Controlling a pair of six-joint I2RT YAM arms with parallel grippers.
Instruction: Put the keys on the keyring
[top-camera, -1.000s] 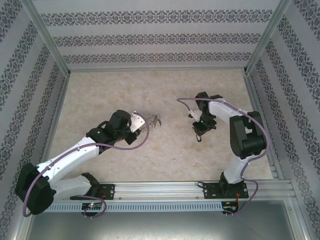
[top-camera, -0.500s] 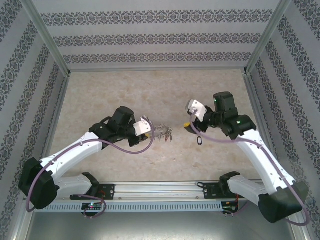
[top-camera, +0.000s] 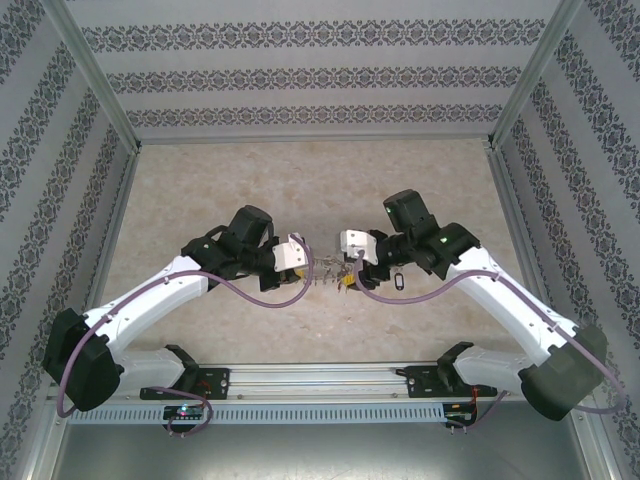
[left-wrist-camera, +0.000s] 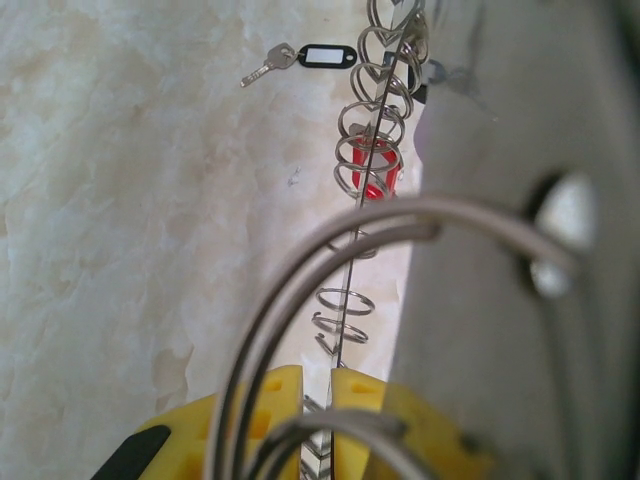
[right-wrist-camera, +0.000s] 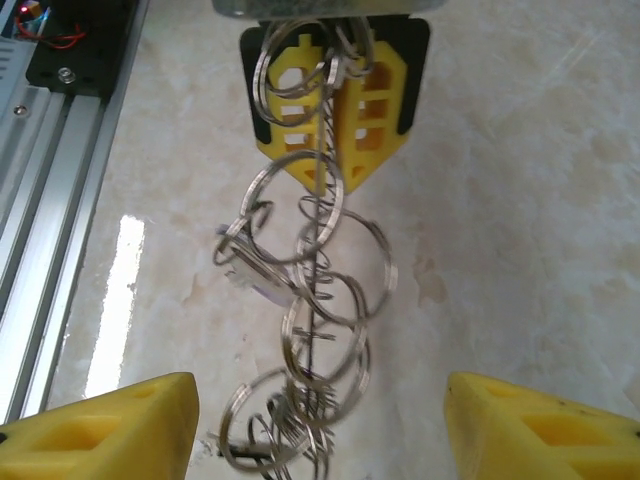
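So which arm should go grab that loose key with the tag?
Right. The right arm has open, empty jaws, and the tagged key lies on the table just beside it. The left arm is busy: its jaws are shut on the keyring.

Both arms stretch inward from the outer sides, forearms slanting up toward the middle, wrists turned to face each other and nearly meeting. The left gripper (top-camera: 308, 262) has its yellow jaws pinched together on the thin wire of the keyring (right-wrist-camera: 320, 245). The right gripper (top-camera: 349, 275) sits just beside it, jaws spread wide apart, one to each side of that wire, gripping nothing
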